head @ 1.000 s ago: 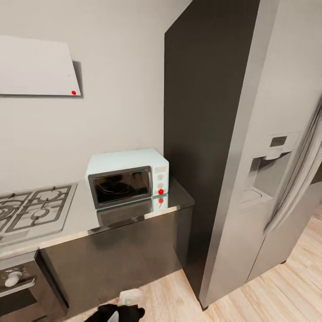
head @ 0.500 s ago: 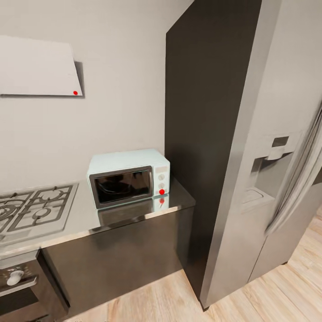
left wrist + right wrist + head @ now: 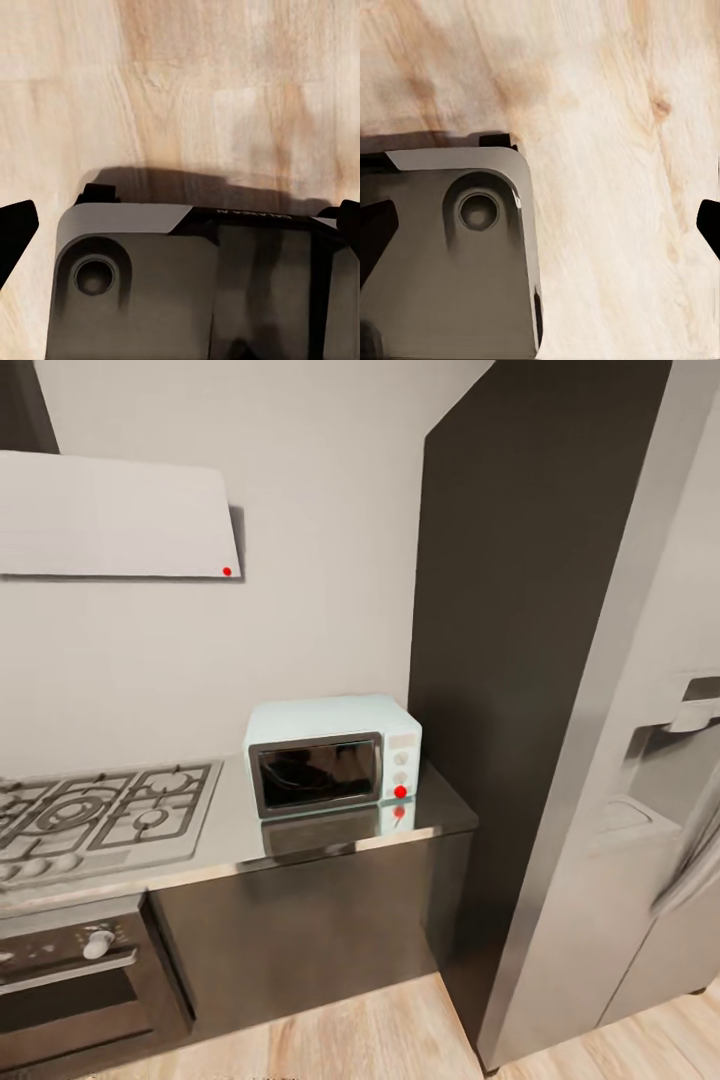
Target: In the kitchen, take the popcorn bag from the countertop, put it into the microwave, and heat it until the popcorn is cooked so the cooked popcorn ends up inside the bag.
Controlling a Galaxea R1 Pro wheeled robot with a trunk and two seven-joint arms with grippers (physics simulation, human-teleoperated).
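While both pairs of fingers [image 3: 15, 232] [image 3: 709, 225] spread, microwave [image 3: 333, 754] on countertop [image 3: 235, 830], well apart.

My head camera looks forward and down at the worktop [image 3: 300, 840] from a few steps back. My 2 wrist cameras face straight down, both sharing the wood floor [image 3: 225, 90] and my grey base [image 3: 442, 285].

Pale wood plank floor [image 3: 187, 82] spreads beneath the camera. A grey robot base [image 3: 135, 292] with a round recess casts a dark shadow. 2 black fingers [image 3: 15, 229] flank it, wide apart.
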